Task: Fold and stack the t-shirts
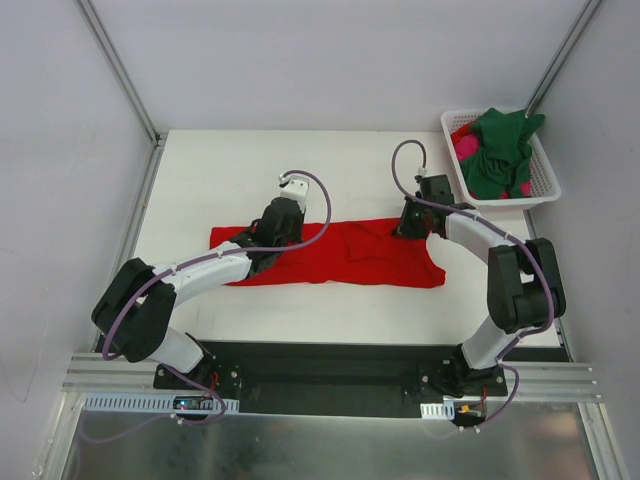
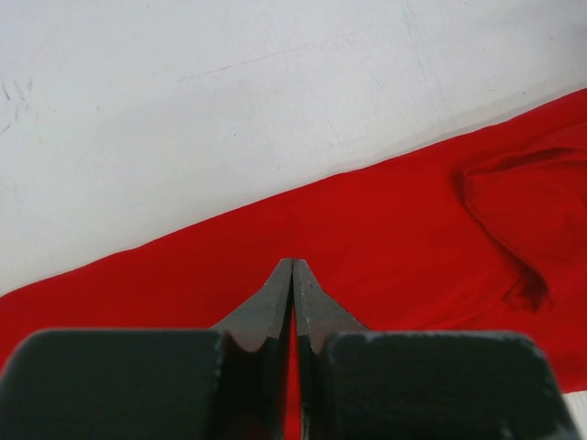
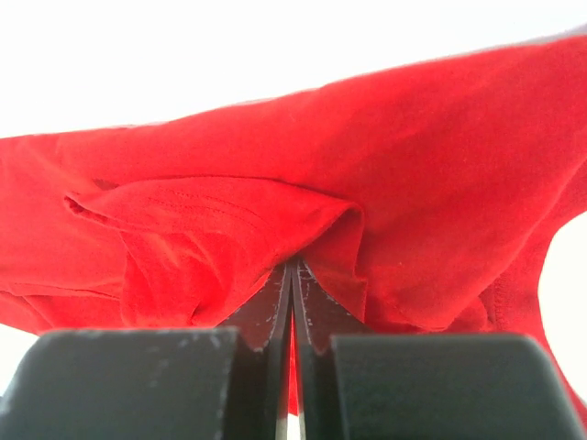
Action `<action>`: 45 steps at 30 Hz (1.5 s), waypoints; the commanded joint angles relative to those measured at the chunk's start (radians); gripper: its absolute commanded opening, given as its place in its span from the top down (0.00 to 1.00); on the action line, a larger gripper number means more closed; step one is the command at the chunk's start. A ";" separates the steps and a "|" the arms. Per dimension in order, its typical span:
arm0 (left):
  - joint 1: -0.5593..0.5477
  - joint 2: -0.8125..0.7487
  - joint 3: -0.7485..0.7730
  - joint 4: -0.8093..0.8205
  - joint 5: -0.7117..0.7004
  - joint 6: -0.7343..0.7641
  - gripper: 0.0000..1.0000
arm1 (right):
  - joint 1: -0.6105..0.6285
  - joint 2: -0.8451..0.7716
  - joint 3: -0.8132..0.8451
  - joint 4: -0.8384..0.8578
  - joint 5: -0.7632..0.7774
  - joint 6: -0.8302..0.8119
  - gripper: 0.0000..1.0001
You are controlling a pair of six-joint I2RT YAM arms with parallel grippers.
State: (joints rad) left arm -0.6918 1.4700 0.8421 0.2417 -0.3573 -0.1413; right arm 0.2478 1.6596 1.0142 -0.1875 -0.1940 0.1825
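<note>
Red t-shirt lies banded across mid-frame on the counter; green t-shirt and pink t-shirt fill the upper-right basket. Left fingers and right fingers are closed, left tips above red cloth, right tips on it, pinch unclear. A thin hold could slip, skewing the fold

The red t-shirt is plain bright red, with no print. The surface is white. The basket is white and slotted; in it the green shirt is dark and plain, and the pink shirt is magenta. The fingers are dark grey with pale scuffs; the cables are lilac.
</note>
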 commanded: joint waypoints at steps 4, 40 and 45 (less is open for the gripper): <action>0.012 -0.007 0.012 0.019 0.006 0.009 1.00 | 0.007 0.006 0.055 0.013 0.004 0.012 0.99; 0.018 -0.008 -0.009 0.024 0.008 -0.007 1.00 | 0.010 -0.012 0.050 -0.003 -0.041 0.005 0.76; 0.018 -0.011 -0.011 0.024 0.003 -0.006 1.00 | 0.018 0.006 0.054 -0.010 -0.064 -0.005 0.90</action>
State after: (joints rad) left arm -0.6849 1.4700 0.8368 0.2420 -0.3565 -0.1417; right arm 0.2527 1.6638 1.0512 -0.1986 -0.2245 0.1822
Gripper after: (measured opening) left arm 0.003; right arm 0.199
